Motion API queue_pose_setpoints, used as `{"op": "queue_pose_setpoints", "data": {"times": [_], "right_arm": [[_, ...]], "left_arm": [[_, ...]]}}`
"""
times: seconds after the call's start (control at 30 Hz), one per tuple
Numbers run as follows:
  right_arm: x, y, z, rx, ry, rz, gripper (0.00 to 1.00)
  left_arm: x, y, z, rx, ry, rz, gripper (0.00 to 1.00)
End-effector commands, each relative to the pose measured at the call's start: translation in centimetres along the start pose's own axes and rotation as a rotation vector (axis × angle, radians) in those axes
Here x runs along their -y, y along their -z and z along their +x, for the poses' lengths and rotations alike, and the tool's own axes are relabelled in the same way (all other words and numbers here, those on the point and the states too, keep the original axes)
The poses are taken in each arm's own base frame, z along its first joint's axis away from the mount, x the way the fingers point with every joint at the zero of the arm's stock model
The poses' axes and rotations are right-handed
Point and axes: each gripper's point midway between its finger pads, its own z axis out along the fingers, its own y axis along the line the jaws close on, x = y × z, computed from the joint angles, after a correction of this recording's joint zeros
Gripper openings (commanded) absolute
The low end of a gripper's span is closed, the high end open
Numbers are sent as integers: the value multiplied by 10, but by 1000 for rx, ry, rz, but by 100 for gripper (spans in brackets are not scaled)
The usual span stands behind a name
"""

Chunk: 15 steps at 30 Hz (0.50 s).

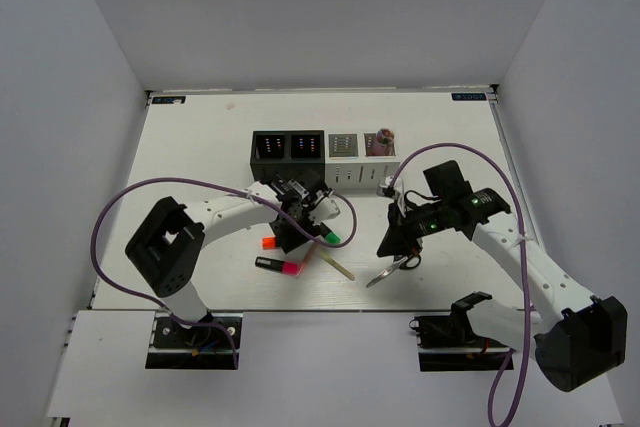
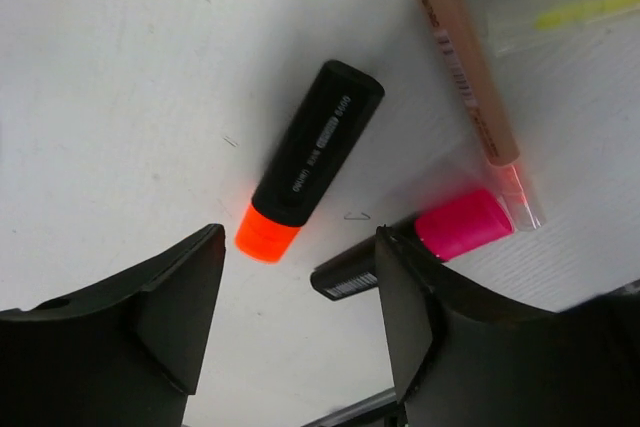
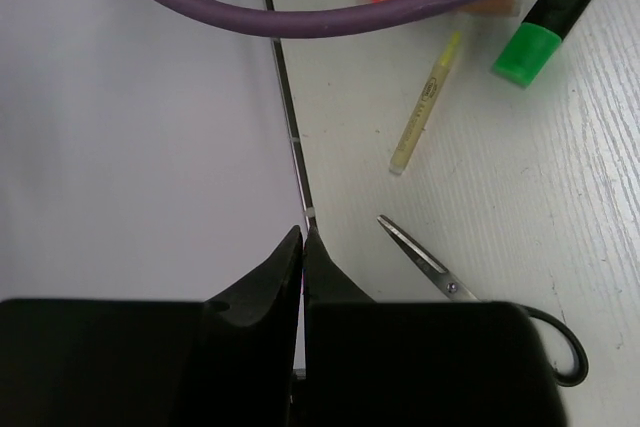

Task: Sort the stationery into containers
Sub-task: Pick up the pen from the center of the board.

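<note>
Left wrist cam: the left end effector [image 2: 300,247] has its chunky matte-black jaws spread wide, nothing gripped. The orange-capped marker [image 2: 310,152], a stubby black barrel, lies on the counter [image 2: 120,97] with its cap right between the fingertips and its body angling away ahead. A pink-capped marker [image 2: 455,227] pokes out from behind one finger, and there's a translucent peach tube [image 2: 470,67] farther ahead. Right wrist cam: the right end effector [image 3: 303,247] is pinched closed on nothing. The metal-bladed scissors [image 3: 430,265] lie just beside it on white wood-grain, with the green-capped marker [image 3: 545,27] well ahead.
</note>
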Motion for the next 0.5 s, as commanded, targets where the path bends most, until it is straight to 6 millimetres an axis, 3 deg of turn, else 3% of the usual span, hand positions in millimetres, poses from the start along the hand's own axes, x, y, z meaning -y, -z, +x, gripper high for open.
{"op": "queue_pose_setpoints", "data": {"times": [0.0, 0.1, 0.27, 0.47], "right_arm": [[-5, 0, -1, 19, 11, -42, 4], [-6, 0, -2, 25, 8, -52, 4], [-5, 1, 0, 24, -8, -55, 6], [-3, 2, -2, 33, -8, -51, 6]], "left_arm": [[-14, 8, -22, 73, -19, -61, 73], [-14, 6, -24, 89, -37, -61, 76], [-11, -3, -24, 83, -39, -15, 67], [-12, -11, -25, 86, -15, 50, 67]]}}
